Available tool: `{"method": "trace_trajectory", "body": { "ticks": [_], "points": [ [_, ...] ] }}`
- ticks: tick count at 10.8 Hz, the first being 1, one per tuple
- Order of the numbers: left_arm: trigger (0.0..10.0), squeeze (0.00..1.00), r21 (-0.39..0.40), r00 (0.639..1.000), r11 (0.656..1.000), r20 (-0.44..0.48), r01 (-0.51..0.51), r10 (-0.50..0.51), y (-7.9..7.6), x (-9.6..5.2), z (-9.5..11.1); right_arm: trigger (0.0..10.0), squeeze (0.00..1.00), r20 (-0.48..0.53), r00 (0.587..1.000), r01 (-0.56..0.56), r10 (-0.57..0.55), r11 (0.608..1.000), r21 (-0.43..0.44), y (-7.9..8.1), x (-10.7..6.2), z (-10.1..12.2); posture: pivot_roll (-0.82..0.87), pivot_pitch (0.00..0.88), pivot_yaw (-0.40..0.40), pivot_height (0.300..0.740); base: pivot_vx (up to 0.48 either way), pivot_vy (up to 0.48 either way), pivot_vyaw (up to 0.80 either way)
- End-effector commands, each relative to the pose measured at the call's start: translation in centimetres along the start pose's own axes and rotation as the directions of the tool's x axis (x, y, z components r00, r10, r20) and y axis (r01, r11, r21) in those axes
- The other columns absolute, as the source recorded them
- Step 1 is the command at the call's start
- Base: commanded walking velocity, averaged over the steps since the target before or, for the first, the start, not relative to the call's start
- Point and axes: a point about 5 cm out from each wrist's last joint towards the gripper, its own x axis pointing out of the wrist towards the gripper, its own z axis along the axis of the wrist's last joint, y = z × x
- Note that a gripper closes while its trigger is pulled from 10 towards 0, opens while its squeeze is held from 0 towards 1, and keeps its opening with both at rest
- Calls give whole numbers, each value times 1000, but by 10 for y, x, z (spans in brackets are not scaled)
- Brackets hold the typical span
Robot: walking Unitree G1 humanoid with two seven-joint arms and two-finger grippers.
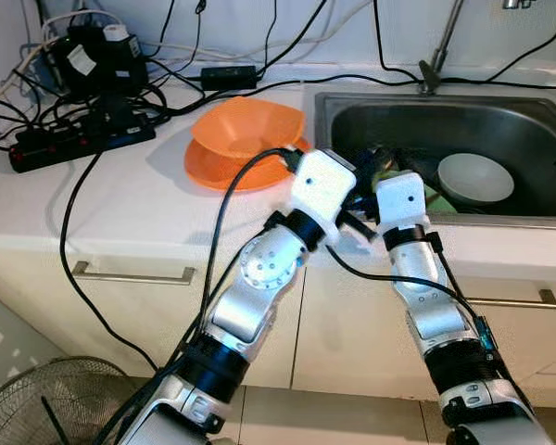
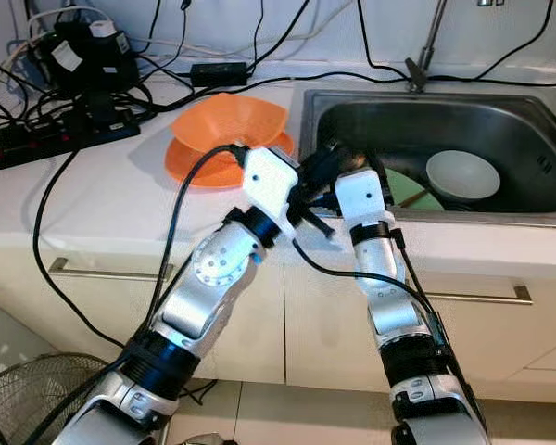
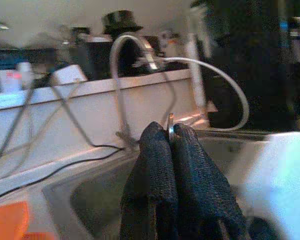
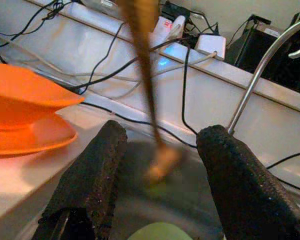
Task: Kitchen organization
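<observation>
Nearest, both arms raised over the counter's front edge at the sink's point(image 1: 537, 219) near-left corner. Left gripper point(image 3: 171, 131) pinched tight on a brown stick. Right gripper point(image 4: 160, 145) spread wide, holding nothing, with the blurred brown stick point(image 4: 142, 65) hanging between its fingers above the basin. Farther in, a white bowl point(image 1: 475, 178) and something green point(image 2: 415, 197) in the sink. Left of the sink, an orange bowl point(image 1: 250, 125) on an orange plate point(image 1: 208, 169). At the back-left corner, a power strip point(image 1: 69, 148) and tangled cables.
</observation>
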Motion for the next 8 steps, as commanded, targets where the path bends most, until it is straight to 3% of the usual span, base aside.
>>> {"method": "trace_trajectory", "body": {
  "ticks": [1,2,3,8],
  "points": [
    [10000,0,13,999,999,14,-32,32,6,1,3,10000,0,-3,999,34,-34,999,16,-5,1,1,59,0,28,740,0,0,0],
    [10000,0,9,993,994,41,-107,106,16,2,7,10000,0,-10,999,32,-32,999,22,-4,-3,-1,59,0,28,740,0,0,0],
    [10000,0,-4,993,993,41,-115,115,18,2,7,10000,0,-12,999,32,-32,999,26,-3,-4,-1,59,0,28,740,0,0,0],
    [10000,0,-72,997,995,13,-73,74,12,1,1,10000,0,-6,1000,9,-9,999,40,3,0,1,67,0,23,740,0,0,0]
  ]
}}
